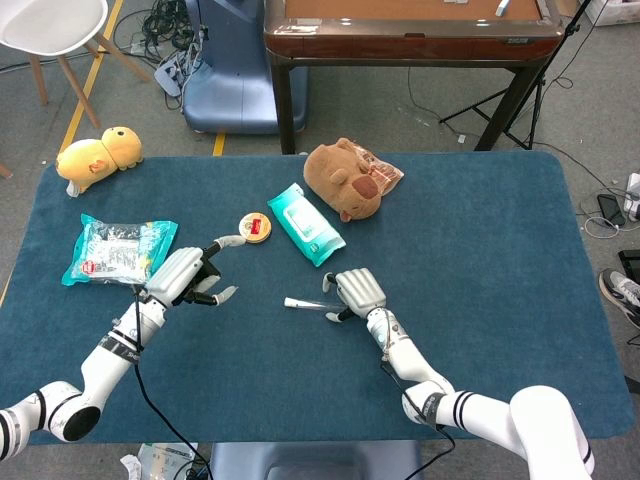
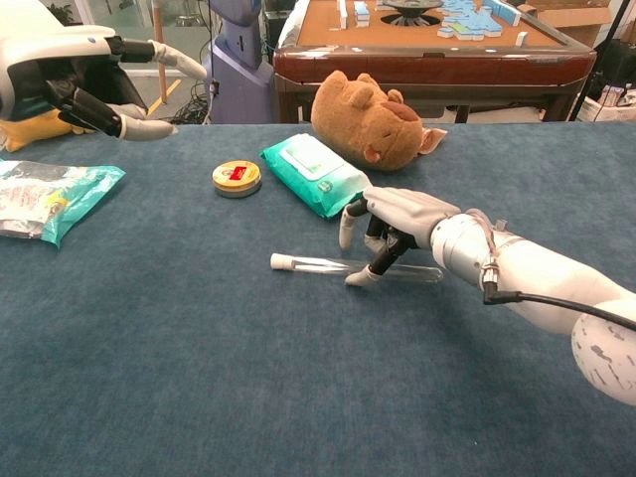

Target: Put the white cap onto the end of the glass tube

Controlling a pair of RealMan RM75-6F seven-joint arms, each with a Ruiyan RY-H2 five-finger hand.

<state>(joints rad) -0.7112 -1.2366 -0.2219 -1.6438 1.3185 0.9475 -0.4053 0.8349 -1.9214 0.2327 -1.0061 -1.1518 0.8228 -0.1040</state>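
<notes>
The glass tube (image 2: pixel 318 265) lies flat on the blue table cloth, with the white cap (image 2: pixel 282 261) sitting on its left end. In the head view the tube (image 1: pixel 308 305) and its cap (image 1: pixel 289 301) show just left of my right hand (image 1: pixel 360 290). My right hand (image 2: pixel 402 224) hovers over the tube's right half with its fingers spread, the thumb tip down beside the glass and one finger lifted clear. My left hand (image 1: pixel 190 275) is raised off the table to the left, fingers apart and empty, seen large at the chest view's top left (image 2: pixel 70 79).
Behind the tube lie a round tin (image 2: pixel 237 178), a teal wipes pack (image 2: pixel 316 174) and a brown plush (image 2: pixel 370 117). A snack bag (image 1: pixel 118 248) and a yellow plush (image 1: pixel 98 156) sit at the far left. Bare cloth (image 2: pixel 298 397) stretches in front.
</notes>
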